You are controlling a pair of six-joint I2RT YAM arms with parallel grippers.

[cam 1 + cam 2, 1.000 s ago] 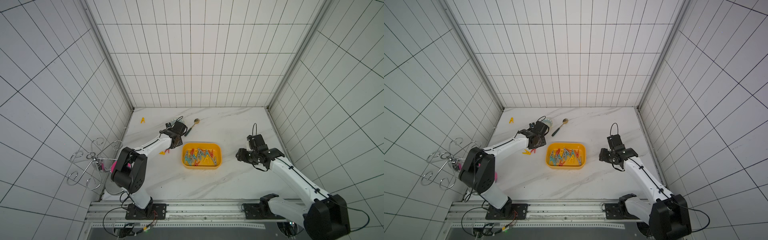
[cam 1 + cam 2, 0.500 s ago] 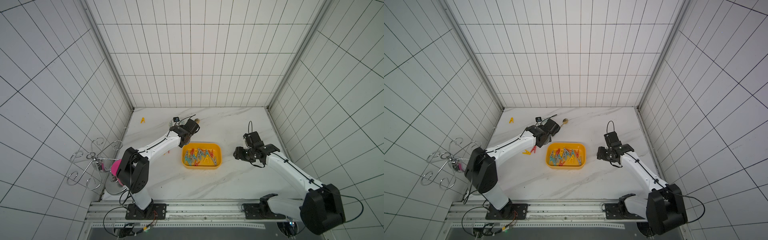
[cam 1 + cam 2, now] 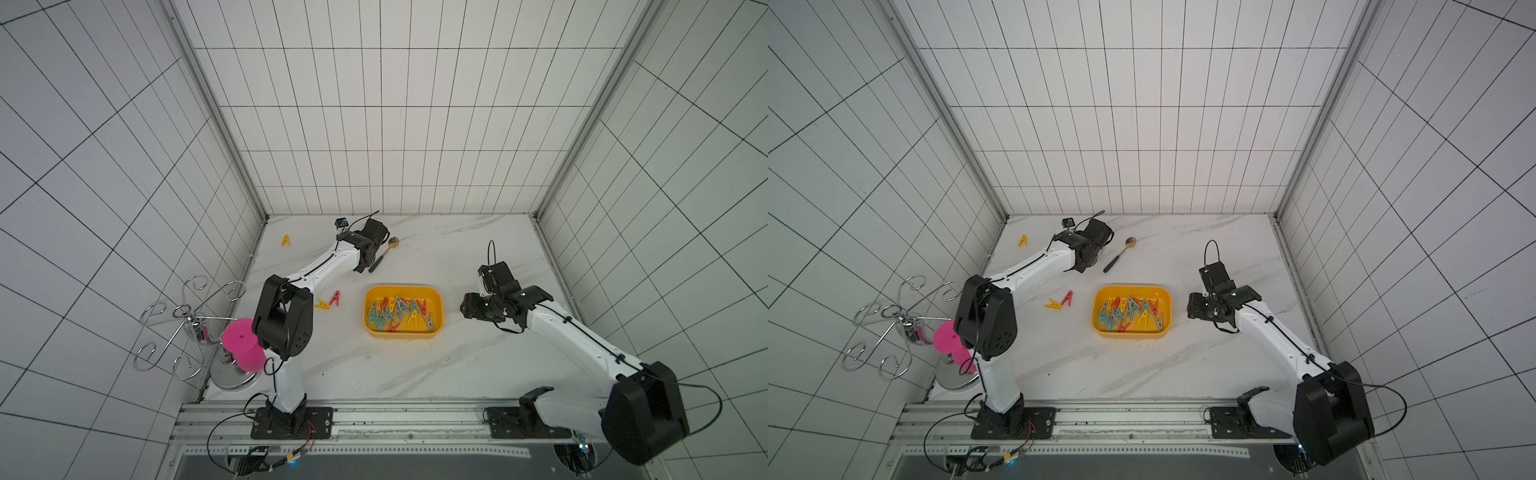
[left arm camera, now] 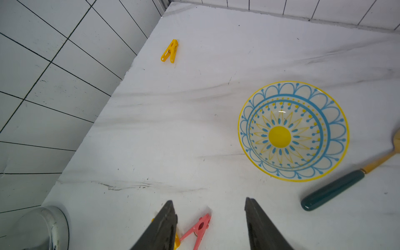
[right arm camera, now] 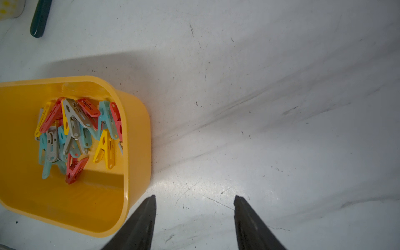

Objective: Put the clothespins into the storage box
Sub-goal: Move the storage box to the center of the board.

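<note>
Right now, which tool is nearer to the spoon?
Left. The left tool hangs close beside the spoon, by the patterned bowl; the right tool sits well away, beyond the yellow box.

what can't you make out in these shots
Round blue-and-yellow patterned bowl: covered by the left arm's wrist in both top views.
Green-handled gold spoon: head cut off by the left wrist view's edge.
Yellow plastic clothespin beside the red clothespin: mostly behind a finger of the left gripper.
Clothespins piled in the yellow plastic storage box: overlapping, uncountable.
</note>
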